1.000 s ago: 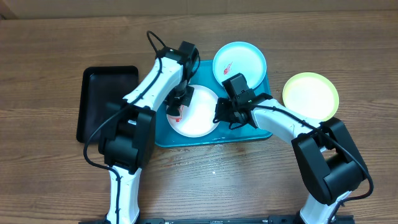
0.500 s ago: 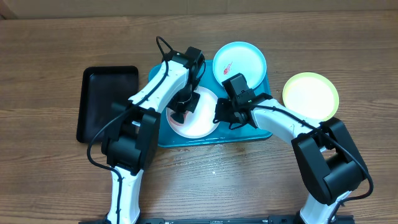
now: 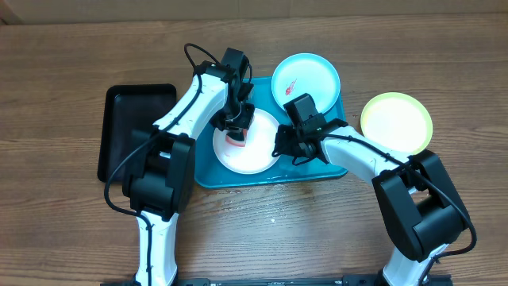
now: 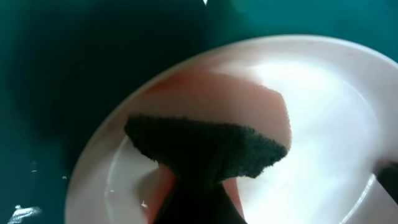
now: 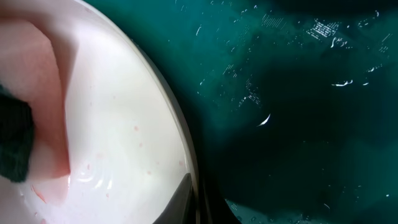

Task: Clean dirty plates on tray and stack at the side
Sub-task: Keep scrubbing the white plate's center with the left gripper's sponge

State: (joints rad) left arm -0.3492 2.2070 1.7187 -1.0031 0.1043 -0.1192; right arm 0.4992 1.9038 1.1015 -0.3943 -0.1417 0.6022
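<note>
Furthest left on the wooden table (image 3: 63,222), a black tray (image 3: 135,131) lies with its long axis running away from the robot. Just beside it sits the teal tray (image 3: 270,176), its long axis running side to side.

On the teal tray's left half a white plate (image 3: 258,159) lies flat, face up; being round, it has no long axis. The left gripper (image 3: 236,127) reaches down over the plate's far left part, its fingers pinched on a sponge (image 3: 237,138). In the left wrist view the sponge (image 4: 236,106) is pink with a dark scouring layer (image 4: 205,146) that runs across the frame, and its pink side is pressed onto the white plate (image 4: 336,124). Thin pink streaks mark the plate around it.

Right of that, the right gripper (image 3: 279,149) is clamped on the white plate's right rim. The right wrist view shows one finger (image 5: 183,202) against the inside of the rim (image 5: 180,134), with the wet teal tray (image 5: 298,124) beyond.

At the tray's far right corner lies a light blue plate (image 3: 309,83), flat and face up, with a red smear (image 3: 290,83) on its left part.

Just right of the tray, a yellow-green plate (image 3: 397,123) rests on the table.
</note>
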